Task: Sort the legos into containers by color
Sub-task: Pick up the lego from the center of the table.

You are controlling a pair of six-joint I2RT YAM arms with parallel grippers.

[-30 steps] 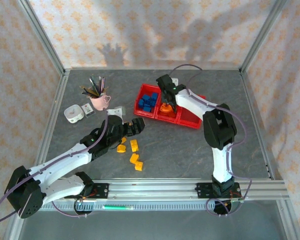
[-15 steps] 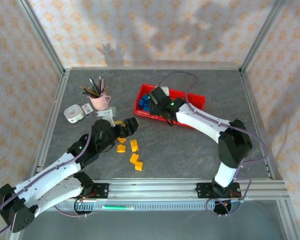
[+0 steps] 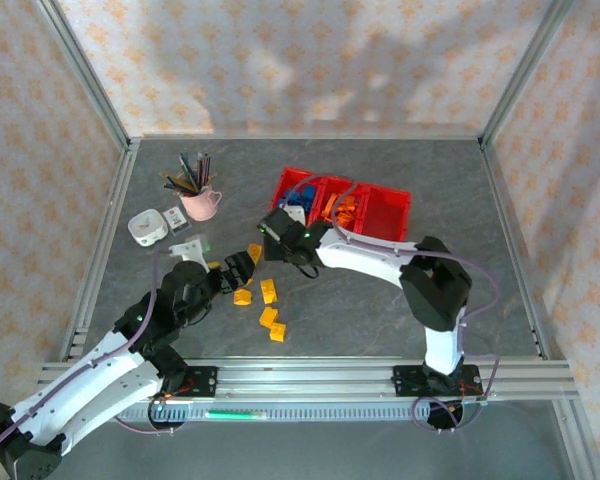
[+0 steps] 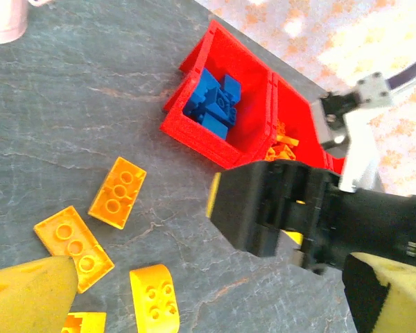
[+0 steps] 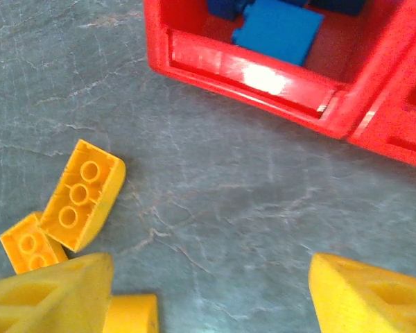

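Right gripper (image 5: 211, 277): yellow fingers (image 5: 52, 298) spread apart, nothing between them but bare table (image 3: 380, 310). It hangs low over the grey stone-patterned top, just in front of the containers (image 3: 388, 222).

Off its left finger lie two yellow bricks, a long one (image 5: 82, 194) hollow underside up and a shorter one (image 5: 26, 243) touching its lower end. A third yellow piece (image 5: 130, 311) pokes out under the same finger.

Left gripper (image 4: 211, 291): jaws also wide, holding nothing. Directly ahead of it sits the black body of the right arm (image 4: 277, 208), blocking its line to the middle and right-hand bins. Yellow legos (image 3: 268, 291) lie scattered on the table around and below both tools, well short of the bins. The left wrist view catches four of them beside the left finger.

Containers: three red bins joined in a row, set at a slant toward the back of the table.
- Left bin holds a heap of blue legos (image 4: 211, 104).
- Middle bin holds orange pieces (image 3: 342, 207), partly hidden by the right arm and its cable.

Further off, back left:
- Pink cup of pens (image 3: 200, 203).
- A white rounded object (image 3: 147, 228) near it.
- A small white block (image 3: 187, 245) just beside the left arm.
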